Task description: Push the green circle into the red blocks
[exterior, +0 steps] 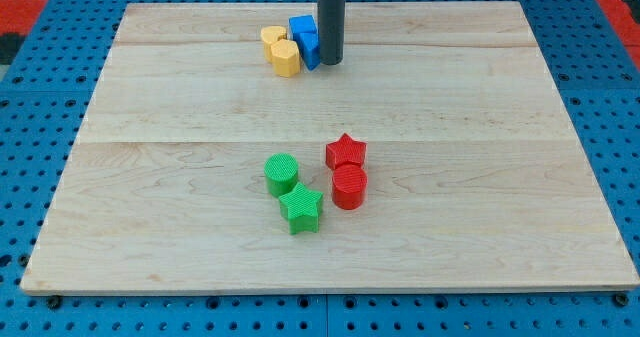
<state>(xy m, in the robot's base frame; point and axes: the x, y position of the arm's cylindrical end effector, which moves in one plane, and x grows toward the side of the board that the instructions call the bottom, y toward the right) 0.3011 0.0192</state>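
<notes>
The green circle (282,173) stands a little below the board's middle, a short gap to the left of the red blocks. The red star (346,152) sits just above the red circle (349,187), the two touching. A green star (301,209) touches the green circle at its lower right. My tip (331,61) is near the view's top, touching the right side of the blue blocks, far above the green circle.
Two blue blocks (305,39) and two yellow blocks (282,51) cluster at the top centre, just left of my tip. The wooden board (150,177) lies on a blue pegboard; its edges show on all sides.
</notes>
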